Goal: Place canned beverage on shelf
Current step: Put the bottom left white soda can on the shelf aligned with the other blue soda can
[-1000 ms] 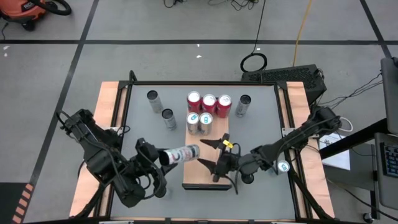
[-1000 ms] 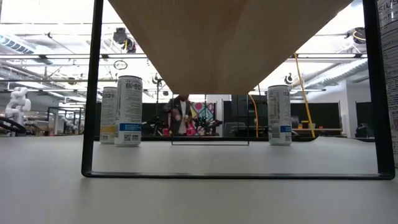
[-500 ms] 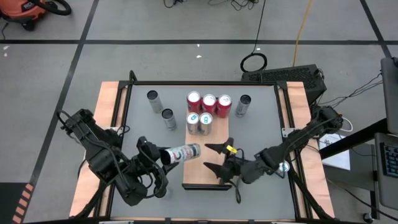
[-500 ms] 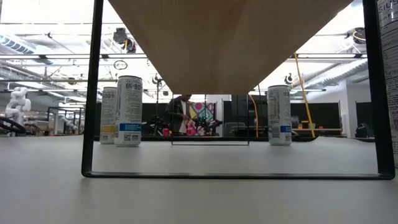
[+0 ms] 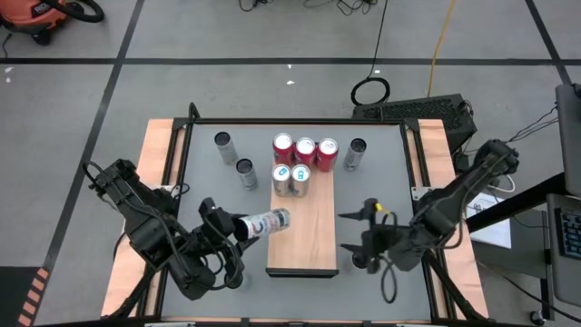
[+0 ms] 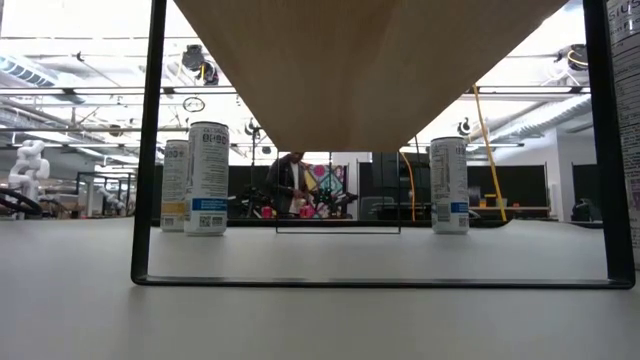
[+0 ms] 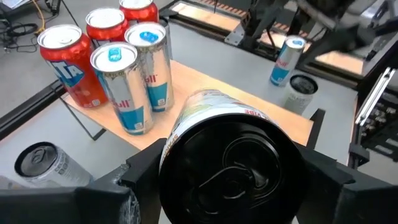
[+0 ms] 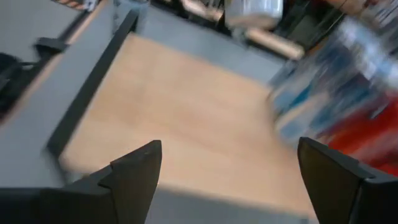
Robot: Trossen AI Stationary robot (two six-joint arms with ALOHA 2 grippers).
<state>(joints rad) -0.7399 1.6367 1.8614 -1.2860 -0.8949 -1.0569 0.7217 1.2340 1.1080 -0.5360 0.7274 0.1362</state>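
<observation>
Silver can (image 5: 264,223) pinched sideways in left gripper (image 5: 238,229), at shelf's (image 5: 313,232) nine o'clock edge. Right gripper (image 5: 356,232) spread, at three o'clock. Carrying step; next: upright, then set down.

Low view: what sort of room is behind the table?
Probably a large robotics lab or workshop: exposed ceiling lights, a white robot arm, and a person at a bench. Taped concrete floor shows from above.

right gripper (image 8: 227,180): fingers spread wide | shelf (image 8: 186,124) ahead | cans blurred beyond
</observation>
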